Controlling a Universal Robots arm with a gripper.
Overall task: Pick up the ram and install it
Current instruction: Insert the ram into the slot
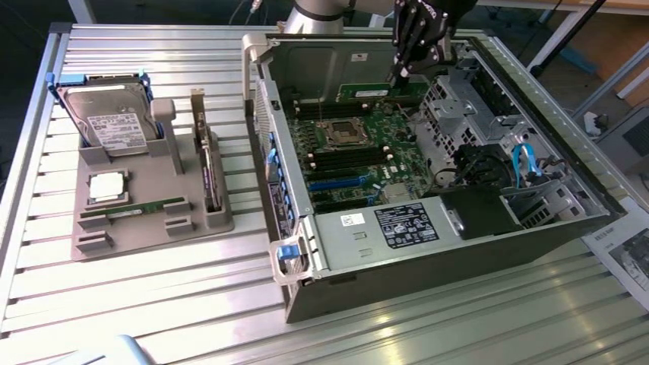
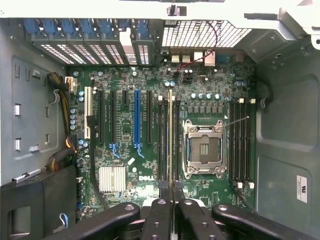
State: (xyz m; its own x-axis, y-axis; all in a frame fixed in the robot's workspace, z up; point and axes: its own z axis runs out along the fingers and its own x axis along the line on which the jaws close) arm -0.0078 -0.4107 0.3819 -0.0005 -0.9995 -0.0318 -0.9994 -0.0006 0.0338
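One ram (image 2: pixel 170 135) stands edge-on in your tool (image 2: pixel 172 194), which is clamped shut on it. Judge it light, stiff and thin, yet fragile: hold the long bare edges near the middle, keep off the chips and contacts, and never twist it. Just beyond it run the black memory slots (image 2: pixel 163 145), beside the processor socket (image 2: pixel 203 150) on the motherboard (image 2: pixel 125 90); whether the stick touches a slot you cannot tell. Farther off, outside the open computer case (image 1: pixel 426 274), a second like stick (image 1: pixel 132 207) lies in the grey tray (image 1: pixel 142 232) on the table (image 1: pixel 152 304).
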